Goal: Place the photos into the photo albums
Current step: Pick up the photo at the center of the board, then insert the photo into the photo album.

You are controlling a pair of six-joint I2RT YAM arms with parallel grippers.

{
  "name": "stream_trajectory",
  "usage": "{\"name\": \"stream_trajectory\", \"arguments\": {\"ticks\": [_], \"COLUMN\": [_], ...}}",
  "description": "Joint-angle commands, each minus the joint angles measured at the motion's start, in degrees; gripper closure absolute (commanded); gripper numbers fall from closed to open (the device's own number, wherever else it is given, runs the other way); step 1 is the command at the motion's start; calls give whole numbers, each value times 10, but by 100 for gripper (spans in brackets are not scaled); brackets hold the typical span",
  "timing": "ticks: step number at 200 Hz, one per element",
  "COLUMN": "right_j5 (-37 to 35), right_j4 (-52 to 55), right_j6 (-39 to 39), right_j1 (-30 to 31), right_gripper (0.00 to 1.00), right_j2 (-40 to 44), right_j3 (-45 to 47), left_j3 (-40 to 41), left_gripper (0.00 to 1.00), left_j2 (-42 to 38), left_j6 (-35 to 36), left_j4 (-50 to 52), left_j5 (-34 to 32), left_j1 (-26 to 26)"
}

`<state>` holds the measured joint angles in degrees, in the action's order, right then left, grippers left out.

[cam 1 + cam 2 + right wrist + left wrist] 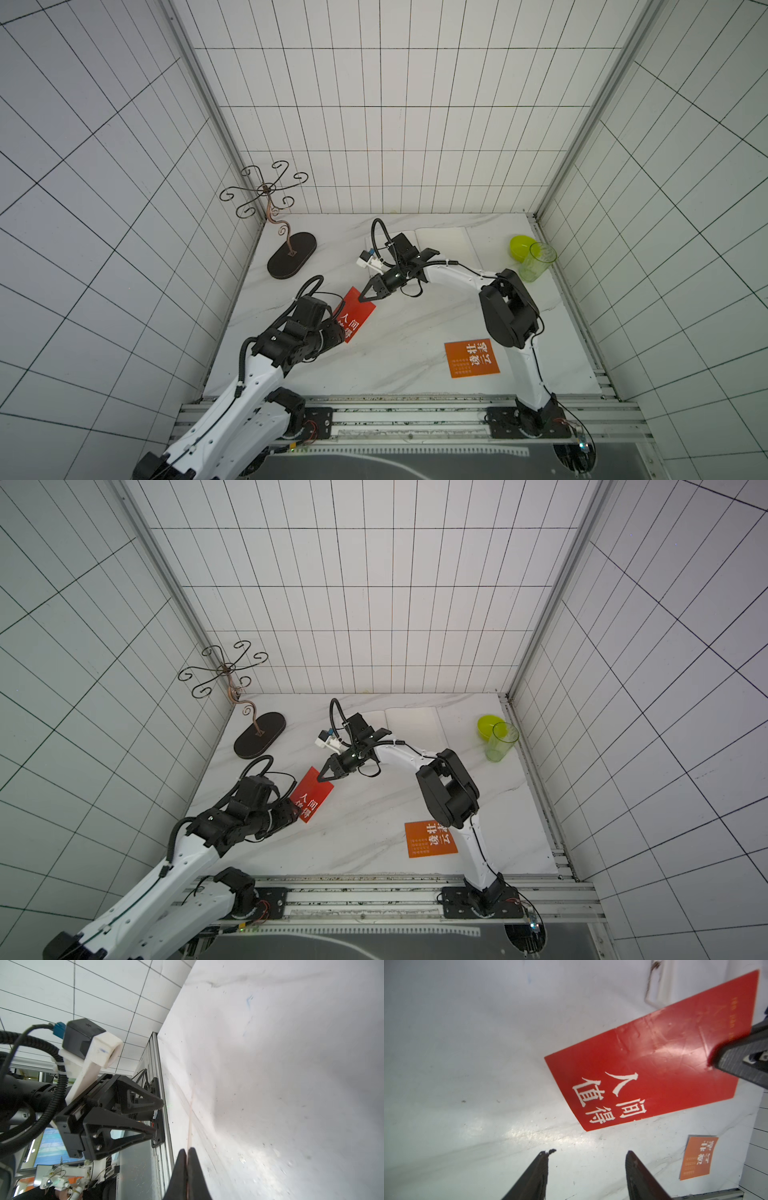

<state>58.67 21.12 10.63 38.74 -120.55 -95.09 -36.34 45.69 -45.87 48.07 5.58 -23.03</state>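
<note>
A red photo (358, 314) (313, 793) (654, 1068) with white Chinese characters is at the table's middle left. My right gripper (360, 298) (320, 778) (187, 1150) is shut on its far edge, and the card shows edge-on between the closed jaws in the right wrist view. My left gripper (588, 1152) (159, 1116) is open with nothing between its fingers, just short of the card's near end. An orange photo (471, 358) (430, 839) (697, 1157) lies flat near the front right. The photo album (440, 243) (411, 723) lies open at the back, showing white pages and partly hidden by my right arm.
A black wire stand on an oval base (291, 255) (259, 739) is at the back left. A lime bowl (521, 245) and a clear green cup (537, 262) sit at the back right. Tiled walls close in three sides.
</note>
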Motion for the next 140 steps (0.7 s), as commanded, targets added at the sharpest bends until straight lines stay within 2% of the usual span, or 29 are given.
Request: {"name": "stream_trajectory", "arguments": {"ticks": [1, 46, 85, 116, 140], "right_j5": [-14, -23, -55, -83, -105], "right_j4": [-31, -165, -275, -371, -381], "right_j6": [3, 86, 160, 231, 240], "right_j1": [-43, -145, -230, -290, -320], "right_gripper": [100, 100, 100, 100, 100], "right_j2": [50, 132, 178, 193, 186], "right_j3": [55, 144, 220, 282, 297], "left_j3": [-37, -107, -217, -300, -368], "left_gripper": [40, 40, 41, 42, 43], "left_j2": [-1, 78, 230, 345, 431], "left_j6": [41, 107, 153, 181, 202], "left_j4": [-56, -162, -204, -242, -250], "left_j5": [-13, -36, -27, -31, -30], "left_j1": [1, 0, -5, -35, -60]}}
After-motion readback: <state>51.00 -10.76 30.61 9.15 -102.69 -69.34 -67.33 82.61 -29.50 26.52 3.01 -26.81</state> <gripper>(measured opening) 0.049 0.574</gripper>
